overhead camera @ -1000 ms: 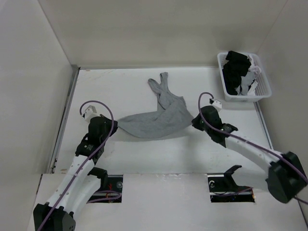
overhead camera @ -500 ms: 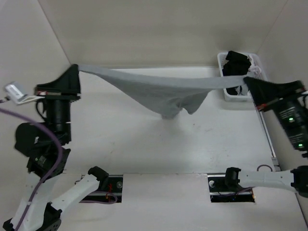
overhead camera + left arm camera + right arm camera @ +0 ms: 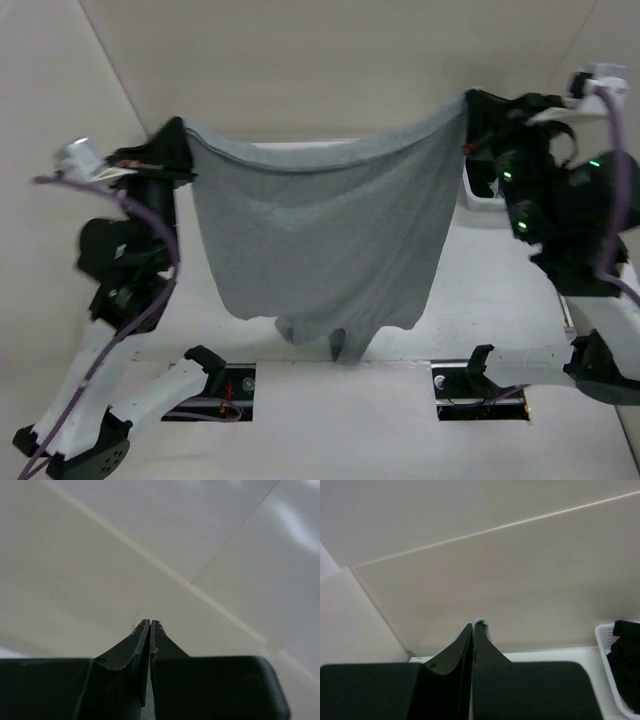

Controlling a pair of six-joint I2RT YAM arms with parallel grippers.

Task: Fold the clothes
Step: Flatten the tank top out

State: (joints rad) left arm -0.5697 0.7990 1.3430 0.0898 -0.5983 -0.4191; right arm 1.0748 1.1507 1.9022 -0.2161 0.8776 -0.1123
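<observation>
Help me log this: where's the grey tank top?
Top view, centre: the grey tank top hangs spread between the left end effector and right end effector.

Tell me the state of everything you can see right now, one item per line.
tank top: held up, spread wide between both grippers, straps hanging lowest
left gripper: shut on one top corner of the tank top
right gripper: shut on the other top corner
basket: upright, holding black garments
</observation>
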